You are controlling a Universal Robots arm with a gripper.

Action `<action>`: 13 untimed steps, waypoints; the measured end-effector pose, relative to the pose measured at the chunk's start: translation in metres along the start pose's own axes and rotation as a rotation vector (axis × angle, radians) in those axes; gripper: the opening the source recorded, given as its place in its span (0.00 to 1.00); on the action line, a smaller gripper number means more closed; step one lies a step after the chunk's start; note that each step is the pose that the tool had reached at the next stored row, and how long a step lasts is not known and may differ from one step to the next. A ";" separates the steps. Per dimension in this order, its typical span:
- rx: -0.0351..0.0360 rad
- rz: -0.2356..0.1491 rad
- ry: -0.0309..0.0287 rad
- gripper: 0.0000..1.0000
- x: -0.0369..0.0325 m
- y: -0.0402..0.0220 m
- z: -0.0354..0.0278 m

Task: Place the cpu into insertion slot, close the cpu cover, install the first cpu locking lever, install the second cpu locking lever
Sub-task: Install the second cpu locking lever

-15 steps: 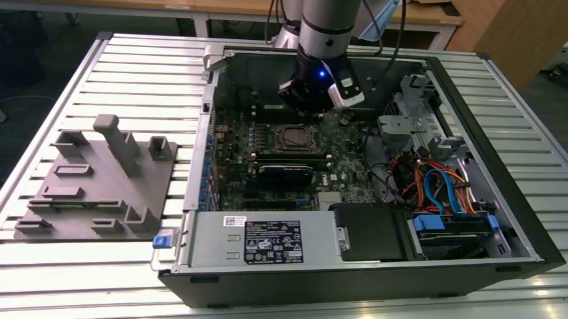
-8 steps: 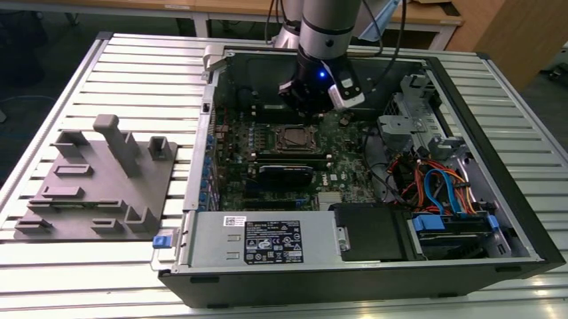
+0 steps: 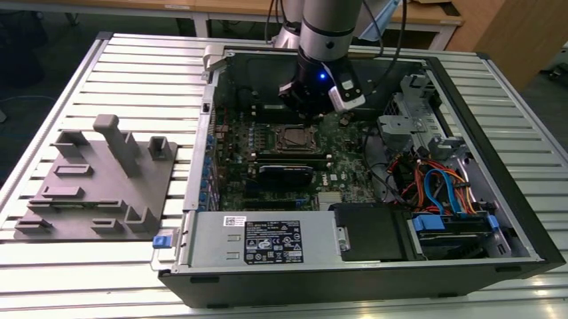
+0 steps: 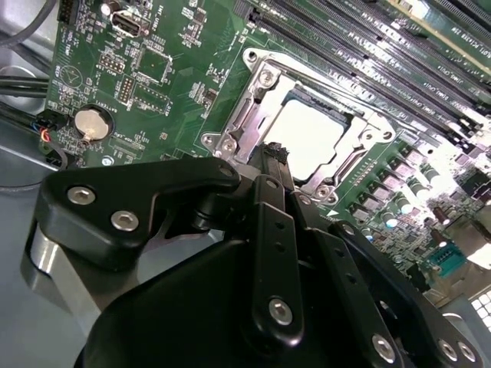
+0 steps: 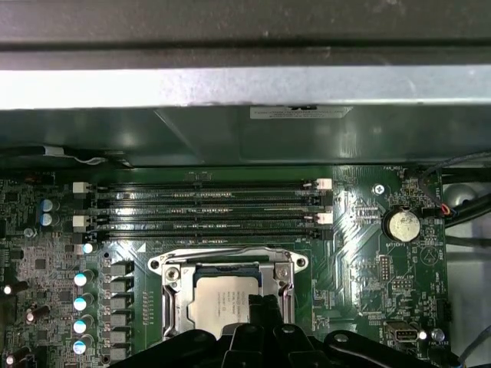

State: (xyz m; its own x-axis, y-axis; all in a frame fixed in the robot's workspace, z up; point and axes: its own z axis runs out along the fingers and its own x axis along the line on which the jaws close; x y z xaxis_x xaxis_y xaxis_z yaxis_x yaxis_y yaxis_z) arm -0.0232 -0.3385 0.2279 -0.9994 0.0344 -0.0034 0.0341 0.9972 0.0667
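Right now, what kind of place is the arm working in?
Likely a lab or workshop test bench: an open computer case lies on a slatted metal table, a grey fixture block beside it, wooden desks behind.

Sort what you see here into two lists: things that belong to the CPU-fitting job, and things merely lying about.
Job:
cpu, seated in the slot
cover, down around it
gripper, at the cover's edge

Lying about:
grey fixture tray
coin battery
memory slots
blue and orange cables
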 end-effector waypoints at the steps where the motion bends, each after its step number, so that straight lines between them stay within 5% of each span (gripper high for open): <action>1: 0.0000 0.000 0.0000 0.10 0.0000 0.0000 0.0000; 13: 0.0003 0.000 0.0001 0.10 -0.0002 -0.0061 -0.0005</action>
State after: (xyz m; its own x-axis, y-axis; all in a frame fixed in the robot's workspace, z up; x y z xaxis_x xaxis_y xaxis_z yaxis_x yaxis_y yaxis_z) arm -0.0232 -0.3445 0.2280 -0.9994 0.0344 -0.0033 0.0341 0.9972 0.0663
